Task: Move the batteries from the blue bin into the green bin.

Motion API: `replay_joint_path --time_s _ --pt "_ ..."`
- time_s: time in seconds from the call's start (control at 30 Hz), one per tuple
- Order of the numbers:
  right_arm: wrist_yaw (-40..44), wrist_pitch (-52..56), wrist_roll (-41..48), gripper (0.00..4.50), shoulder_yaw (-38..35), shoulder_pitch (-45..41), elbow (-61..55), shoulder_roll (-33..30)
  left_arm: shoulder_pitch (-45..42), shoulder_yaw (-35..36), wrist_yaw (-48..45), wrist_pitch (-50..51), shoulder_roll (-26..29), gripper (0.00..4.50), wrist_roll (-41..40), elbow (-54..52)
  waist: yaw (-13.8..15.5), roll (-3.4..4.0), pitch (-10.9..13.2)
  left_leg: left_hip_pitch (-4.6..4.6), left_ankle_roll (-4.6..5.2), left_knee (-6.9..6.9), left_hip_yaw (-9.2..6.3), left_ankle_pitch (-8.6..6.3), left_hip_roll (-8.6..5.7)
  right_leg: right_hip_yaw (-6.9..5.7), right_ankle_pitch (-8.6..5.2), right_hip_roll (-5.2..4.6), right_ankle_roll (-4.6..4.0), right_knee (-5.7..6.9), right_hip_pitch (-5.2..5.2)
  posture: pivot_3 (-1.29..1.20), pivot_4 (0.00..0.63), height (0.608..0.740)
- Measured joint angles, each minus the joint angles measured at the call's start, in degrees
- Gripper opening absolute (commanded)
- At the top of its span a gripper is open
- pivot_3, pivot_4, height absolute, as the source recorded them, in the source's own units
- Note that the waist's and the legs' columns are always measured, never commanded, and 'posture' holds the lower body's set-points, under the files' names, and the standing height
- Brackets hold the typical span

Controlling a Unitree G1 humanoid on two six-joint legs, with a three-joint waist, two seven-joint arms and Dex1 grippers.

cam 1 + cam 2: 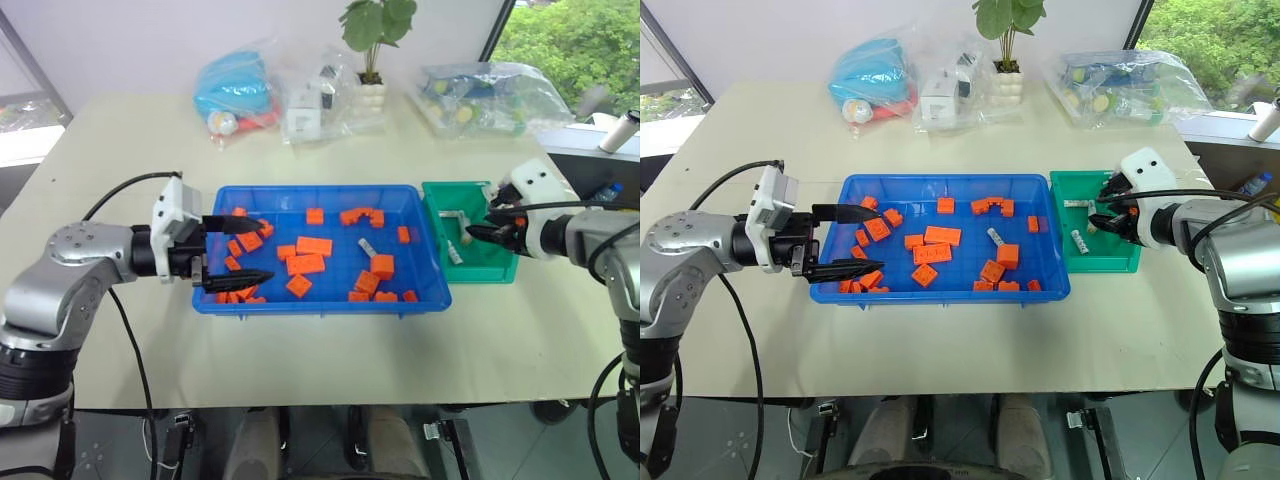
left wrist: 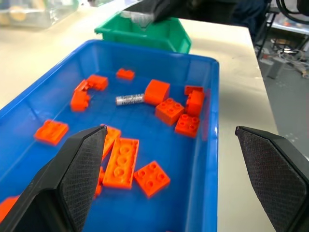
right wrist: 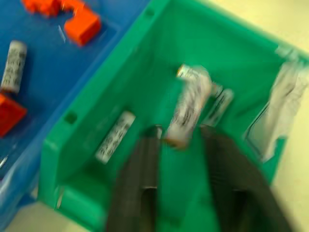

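The blue bin (image 1: 320, 301) lies mid-table, holding many orange bricks (image 1: 309, 264) and one silver battery (image 1: 366, 246), also seen as the battery (image 2: 129, 99). My left gripper (image 1: 255, 248) hovers open over the bin's left end, nothing between its fingers. The green bin (image 1: 495, 268) sits against the blue bin's right side. My right gripper (image 3: 178, 131) is above it with fingers apart. A blurred battery (image 3: 188, 104) sits just past the fingertips, narrower than the gap. Three more batteries (image 3: 115, 136) (image 3: 219, 106) lie on the green floor.
Clear plastic bags (image 1: 320, 95) of items, a blue bag (image 1: 232, 85) and a small potted plant (image 1: 372, 60) line the table's far side. Another bag (image 1: 490, 95) lies at the back right. A black cable (image 1: 130, 190) trails from my left arm.
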Motion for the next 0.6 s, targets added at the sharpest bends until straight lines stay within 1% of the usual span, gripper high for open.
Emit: replay_joint_path --time_s 0.13,0.23,0.33,0.47,0.53,0.6 --pt "-1.0 -1.5 0.0 2.92 0.5 -2.3 0.0 0.6 -1.4 -1.6 -0.5 -0.2 -0.8 4.50 0.2 0.6 -0.2 0.00 0.0 -0.02 0.00 0.00 0.00 0.00 -0.01 0.00 0.02 0.00 0.05 -0.01 0.00 0.00 0.150 0.736" --pt "-1.4 -1.5 1.0 2.92 1.9 -7.5 -1.0 4.8 -2.2 -1.9 -0.5 -0.2 -0.9 4.50 0.5 1.0 -0.6 0.00 0.0 0.00 0.00 -0.03 -0.03 0.00 0.03 0.00 0.03 0.06 0.06 0.01 -0.02 0.00 0.150 0.736" --pt "-2.2 -1.4 1.5 2.92 7.1 -11.1 -2.6 11.1 -3.1 -2.1 -0.4 -0.2 -1.3 4.50 0.8 1.2 -0.4 -0.01 0.0 -0.01 0.00 -0.03 -0.10 0.00 0.06 -0.01 0.03 0.13 0.06 0.05 -0.01 0.00 0.150 0.736" --pt "-3.6 -1.6 0.5 2.92 15.9 -11.7 0.1 18.2 -3.3 -2.1 -0.2 -0.1 -1.6 4.50 1.2 1.3 0.1 -0.01 0.0 -0.12 0.00 0.04 -0.10 0.01 -0.01 -0.02 0.03 0.04 0.06 0.04 -0.01 0.00 0.150 0.736" --pt "-4.4 -2.0 -0.7 2.92 19.4 -12.3 3.1 20.2 -3.4 -2.1 0.0 0.0 -1.6 4.50 1.2 1.3 0.1 -0.01 0.0 -0.15 0.01 0.10 -0.08 0.01 -0.06 -0.02 0.03 -0.02 0.07 0.02 0.00 0.00 0.150 0.736" --pt "-4.8 -2.7 -1.8 2.92 20.9 -12.6 5.1 20.8 -3.3 -2.1 0.4 0.1 -1.6 4.50 1.2 1.3 0.1 -0.02 0.0 -0.15 0.01 0.12 -0.07 0.01 -0.07 -0.02 0.03 -0.04 0.06 0.01 0.02 0.00 0.150 0.736"
